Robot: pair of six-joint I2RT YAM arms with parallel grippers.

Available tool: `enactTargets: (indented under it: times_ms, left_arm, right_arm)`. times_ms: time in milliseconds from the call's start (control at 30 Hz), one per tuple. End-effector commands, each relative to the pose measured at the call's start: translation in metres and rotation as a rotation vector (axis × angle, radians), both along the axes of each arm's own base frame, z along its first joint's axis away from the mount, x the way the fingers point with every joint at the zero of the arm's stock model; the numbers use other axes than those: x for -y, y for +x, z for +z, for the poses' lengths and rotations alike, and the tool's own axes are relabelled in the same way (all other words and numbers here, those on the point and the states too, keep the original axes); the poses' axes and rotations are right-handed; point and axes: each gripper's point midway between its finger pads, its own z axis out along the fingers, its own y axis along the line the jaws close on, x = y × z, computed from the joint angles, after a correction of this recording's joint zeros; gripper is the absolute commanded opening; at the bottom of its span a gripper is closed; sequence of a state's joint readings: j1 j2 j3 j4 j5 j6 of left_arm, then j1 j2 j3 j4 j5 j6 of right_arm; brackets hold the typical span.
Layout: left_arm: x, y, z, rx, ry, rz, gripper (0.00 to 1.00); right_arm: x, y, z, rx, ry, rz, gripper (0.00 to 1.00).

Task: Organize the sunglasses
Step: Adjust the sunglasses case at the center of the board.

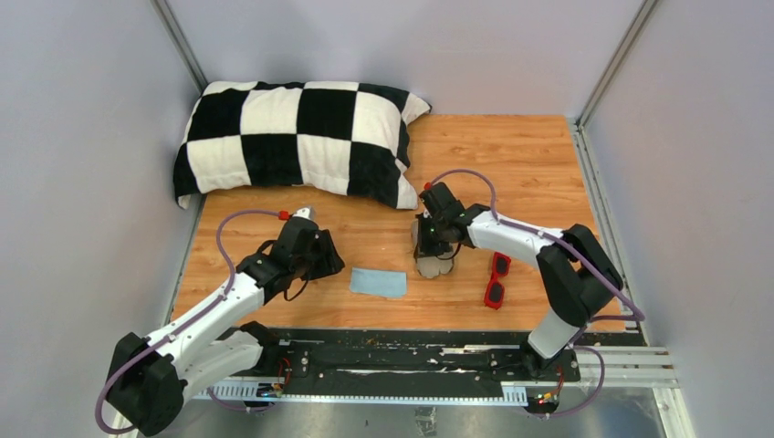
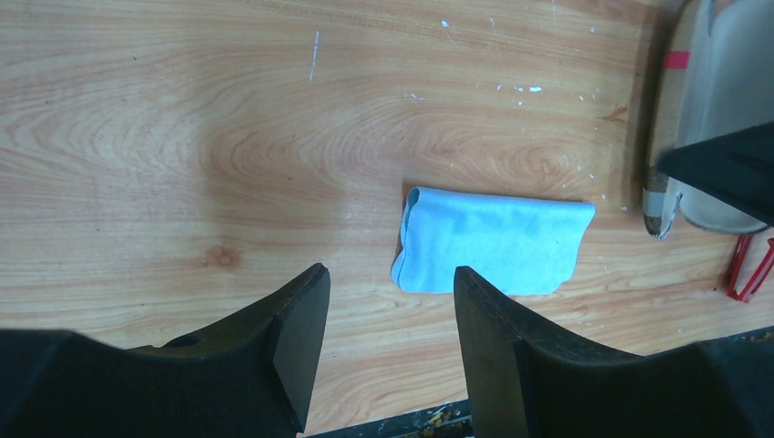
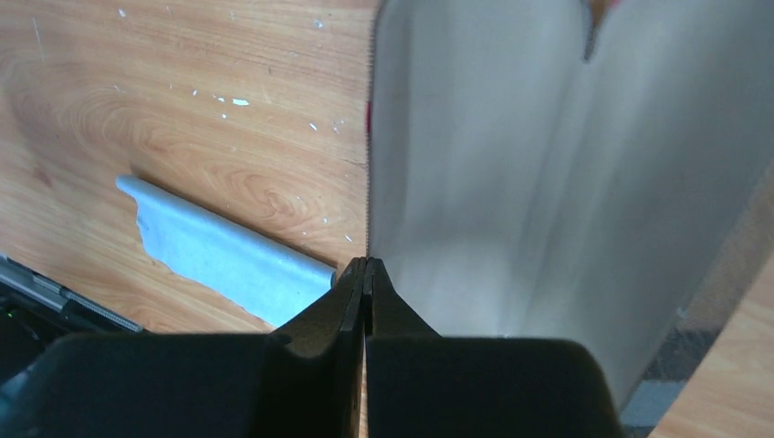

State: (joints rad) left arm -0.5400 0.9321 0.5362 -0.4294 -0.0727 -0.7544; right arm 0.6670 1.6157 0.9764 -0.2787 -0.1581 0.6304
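The sunglasses (image 1: 496, 278), with a red frame and dark lenses, lie on the wooden table at the right, under my right forearm. Their red arms show at the right edge of the left wrist view (image 2: 748, 272). My right gripper (image 1: 429, 248) is shut on the left edge of the open case (image 1: 434, 265). In the right wrist view the shut fingertips (image 3: 365, 266) pinch the rim of its pale grey lining (image 3: 511, 173). My left gripper (image 1: 332, 263) is open and empty, low over the table just left of the light blue cloth (image 1: 379, 283). The cloth lies ahead of the open gripper (image 2: 388, 285).
The light blue cloth (image 2: 493, 242) lies flat between the two grippers, with the case (image 2: 707, 100) right of it. A black and white checked pillow (image 1: 297, 137) fills the back left. The table's front edge with a black rail (image 1: 402, 351) lies close in front of the cloth.
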Motion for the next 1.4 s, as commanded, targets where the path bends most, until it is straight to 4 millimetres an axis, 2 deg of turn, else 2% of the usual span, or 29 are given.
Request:
enactTargets:
  times_ms: [0, 67, 200, 300, 500, 733, 1033, 1100, 1133, 1300, 1367]
  left_arm:
    - [-0.006, -0.003, -0.007, -0.018, 0.030, 0.003, 0.57]
    - [-0.005, -0.003, -0.008, -0.020, 0.028, 0.000, 0.57]
    - [-0.003, -0.004, -0.011, -0.030, 0.023, -0.001, 0.57]
    - [-0.003, -0.004, -0.012, -0.033, 0.019, 0.000, 0.57]
    - [0.002, -0.004, -0.015, -0.048, 0.006, -0.009, 0.57]
    - [0.003, -0.003, -0.016, -0.049, 0.004, -0.013, 0.56]
    - [0.012, -0.001, -0.020, -0.071, 0.001, -0.058, 0.57]
    - [0.018, -0.003, -0.021, -0.075, -0.021, -0.089, 0.60]
    - [0.019, -0.003, -0.022, -0.076, -0.025, -0.100, 0.67]
    - [0.036, -0.007, -0.026, -0.090, -0.059, -0.223, 0.71]
    - [0.036, -0.006, -0.031, -0.110, -0.042, -0.232, 0.72]
  right_arm:
    - [-0.014, -0.007, -0.003, -0.008, -0.023, 0.186, 0.00]
    - [-0.008, -0.014, -0.012, -0.011, -0.105, 0.259, 0.00]
    - [0.018, -0.018, -0.021, 0.054, -0.343, 0.420, 0.00]
    - [0.039, -0.012, -0.015, 0.129, -0.532, 0.513, 0.00]
    - [0.046, -0.011, -0.009, 0.192, -0.616, 0.593, 0.21]
    - [0.035, -0.017, 0.010, 0.258, -0.585, 0.601, 0.28]
    - [0.028, -0.014, 0.061, 0.374, -0.489, 0.456, 0.42]
    - [0.018, -0.021, 0.067, 0.371, -0.398, 0.384, 0.42]
    - [0.012, -0.027, 0.071, 0.375, -0.354, 0.352, 0.42]
    - [-0.020, -0.055, 0.069, 0.317, -0.115, 0.211, 0.47]
    - [-0.029, -0.064, 0.056, 0.284, -0.091, 0.192, 0.52]
